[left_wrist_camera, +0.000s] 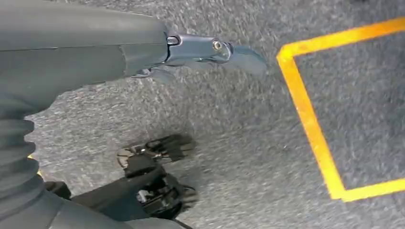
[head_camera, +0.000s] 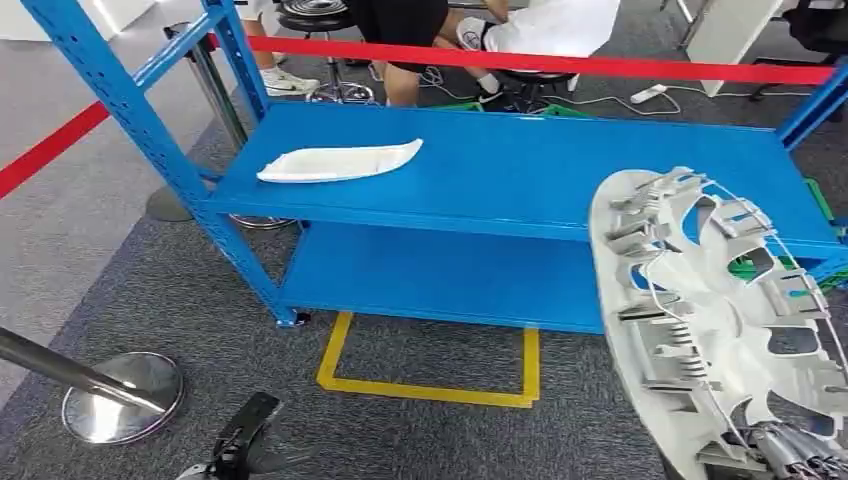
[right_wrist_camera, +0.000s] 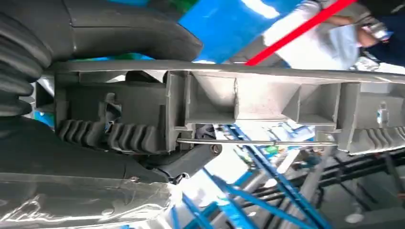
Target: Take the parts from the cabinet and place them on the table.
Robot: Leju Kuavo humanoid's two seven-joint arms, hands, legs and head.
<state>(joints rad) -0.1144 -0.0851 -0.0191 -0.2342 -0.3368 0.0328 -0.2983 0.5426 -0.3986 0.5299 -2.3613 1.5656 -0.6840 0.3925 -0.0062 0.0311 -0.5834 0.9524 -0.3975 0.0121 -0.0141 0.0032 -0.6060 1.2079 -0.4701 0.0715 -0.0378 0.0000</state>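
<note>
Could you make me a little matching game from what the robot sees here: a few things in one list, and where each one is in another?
Things:
1. white tray
2. wheel cover
3. yellow tape
4. left hand

Places:
A. marked on the carpet
B. held by the right hand
C. lying on the top blue shelf
D. hanging over the carpet, holding nothing

Pairs: 1-C, 2-B, 3-A, 4-D
</note>
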